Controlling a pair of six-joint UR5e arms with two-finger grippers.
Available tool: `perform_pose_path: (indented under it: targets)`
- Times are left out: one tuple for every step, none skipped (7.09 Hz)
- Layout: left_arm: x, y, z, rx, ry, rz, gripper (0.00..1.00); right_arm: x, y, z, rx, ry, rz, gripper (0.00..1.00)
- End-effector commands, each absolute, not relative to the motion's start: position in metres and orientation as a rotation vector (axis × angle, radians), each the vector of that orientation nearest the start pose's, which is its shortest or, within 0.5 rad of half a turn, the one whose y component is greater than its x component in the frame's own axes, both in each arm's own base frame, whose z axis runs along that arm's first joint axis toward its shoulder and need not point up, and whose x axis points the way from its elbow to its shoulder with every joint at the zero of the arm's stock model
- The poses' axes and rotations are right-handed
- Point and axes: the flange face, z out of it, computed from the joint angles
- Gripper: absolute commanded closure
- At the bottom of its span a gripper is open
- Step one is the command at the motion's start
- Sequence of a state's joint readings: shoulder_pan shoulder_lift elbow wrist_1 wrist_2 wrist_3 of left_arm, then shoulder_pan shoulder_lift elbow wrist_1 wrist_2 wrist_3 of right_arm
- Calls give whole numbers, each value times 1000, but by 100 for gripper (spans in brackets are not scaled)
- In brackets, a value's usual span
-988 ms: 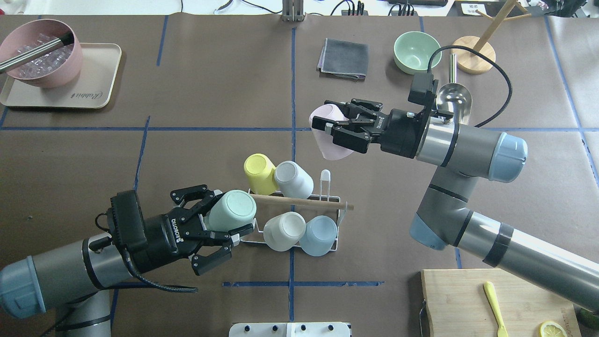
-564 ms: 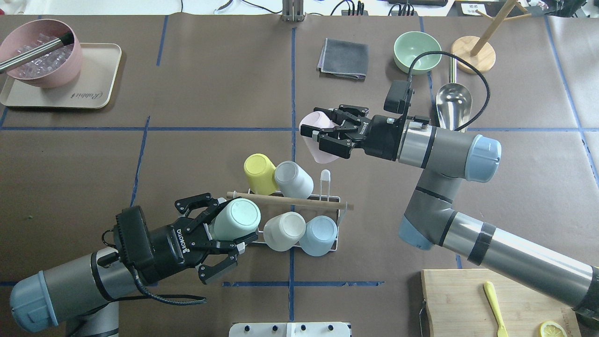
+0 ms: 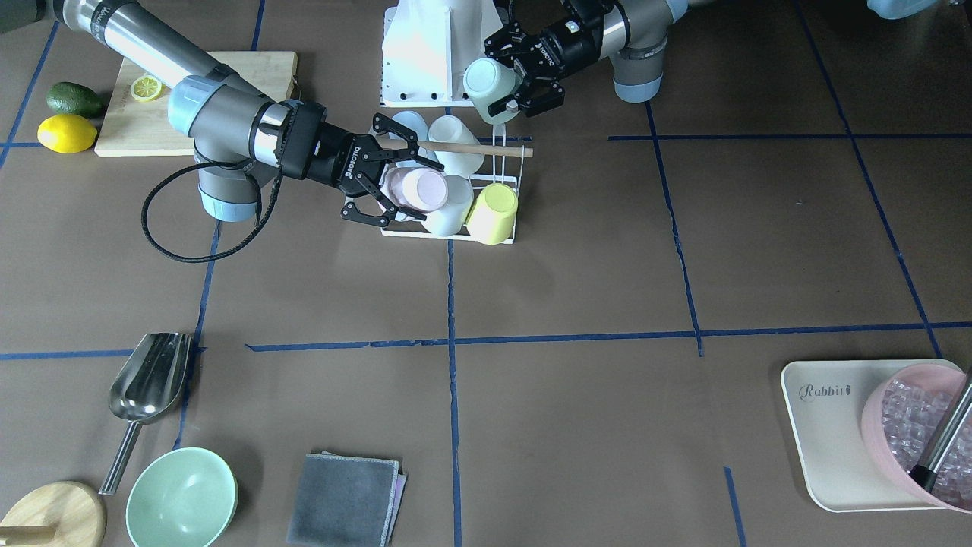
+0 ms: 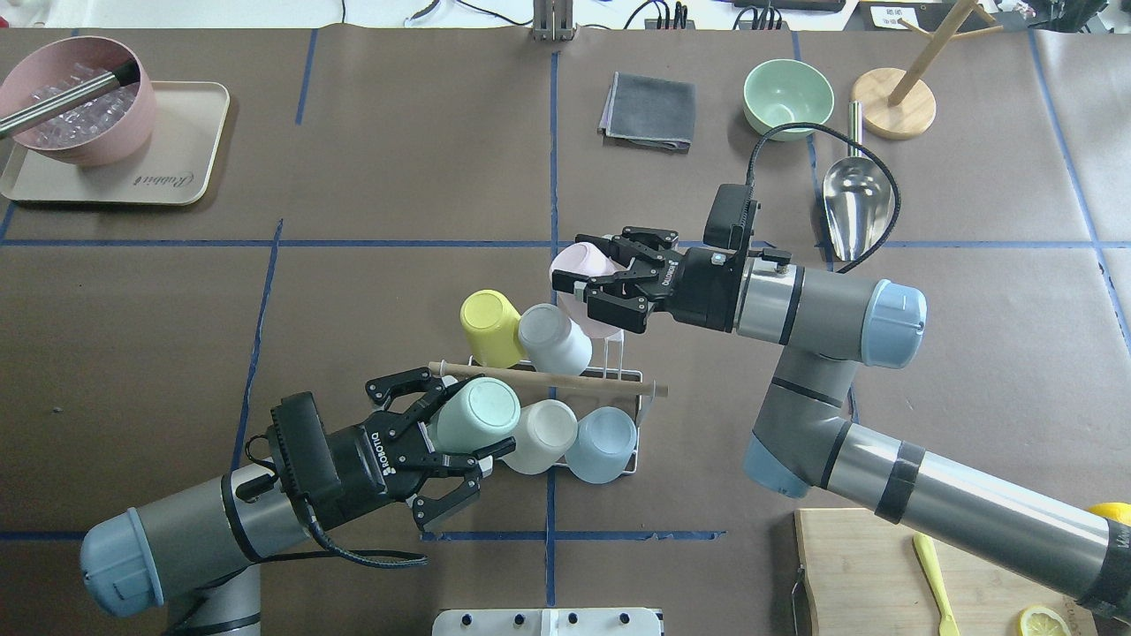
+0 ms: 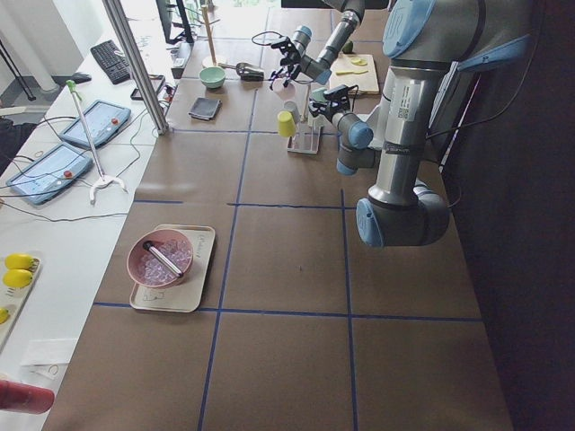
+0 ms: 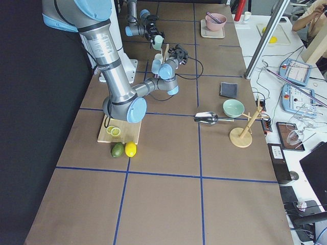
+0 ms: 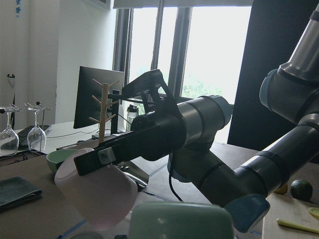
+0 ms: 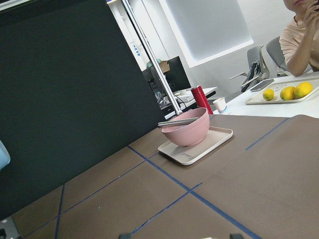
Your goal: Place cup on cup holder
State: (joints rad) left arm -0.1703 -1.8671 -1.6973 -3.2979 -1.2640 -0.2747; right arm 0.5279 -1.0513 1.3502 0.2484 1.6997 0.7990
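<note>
The white wire cup holder [image 4: 638, 422] with a wooden rod handle [image 4: 565, 381] stands mid-table; it also shows in the front view [image 3: 448, 232]. Yellow [image 4: 489, 327], grey [image 4: 553, 338], white [image 4: 546, 433] and blue [image 4: 603, 443] cups sit on its prongs. My left gripper [image 4: 464, 426] is shut on a mint cup [image 4: 477, 413], held tilted over the holder's left end. My right gripper [image 4: 581, 272] is shut on a pink cup [image 4: 574, 263] just above the holder's far right corner. In the front view the pink cup [image 3: 419, 190] sits against the rack's cups.
A pink bowl [image 4: 75, 97] of ice sits on a tray [image 4: 181, 168] far left. A grey cloth [image 4: 649, 110], green bowl [image 4: 788, 97], metal scoop [image 4: 855, 199] and wooden stand [image 4: 894, 102] lie far right. A cutting board [image 4: 870, 565] is near right.
My right gripper has carried the pink cup down and left, close to the holder. My left gripper has moved right with the mint cup, over the holder's left end.
</note>
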Motion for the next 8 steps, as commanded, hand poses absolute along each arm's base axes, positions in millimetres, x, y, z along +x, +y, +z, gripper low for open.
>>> perform_pose_path:
  targets:
    - [474, -251, 272, 1563, 1457, 333, 94, -482, -393, 273, 1222, -1768, -313, 95]
    - [474, -252, 273, 1564, 1455, 333, 94, -480, -387, 279, 1214, -1769, -317, 95]
    - [475, -254, 274, 1564, 1451, 334, 94, -477, -380, 281, 1213, -1781, -321, 95]
    - [475, -254, 275, 1564, 1448, 334, 94, -466, -377, 293, 1221, -1785, -324, 95]
    - [475, -255, 275, 1564, 1446, 333, 94, -460, -378, 302, 1225, -1780, -322, 95]
    - [477, -257, 281, 1559, 1435, 340, 94, -454, -380, 311, 1224, -1765, -319, 95]
    - [477, -258, 282, 1563, 1436, 336, 94, -454, -383, 309, 1225, -1768, -326, 95]
    - [476, -259, 282, 1564, 1435, 335, 94, -455, -382, 309, 1222, -1770, -330, 94]
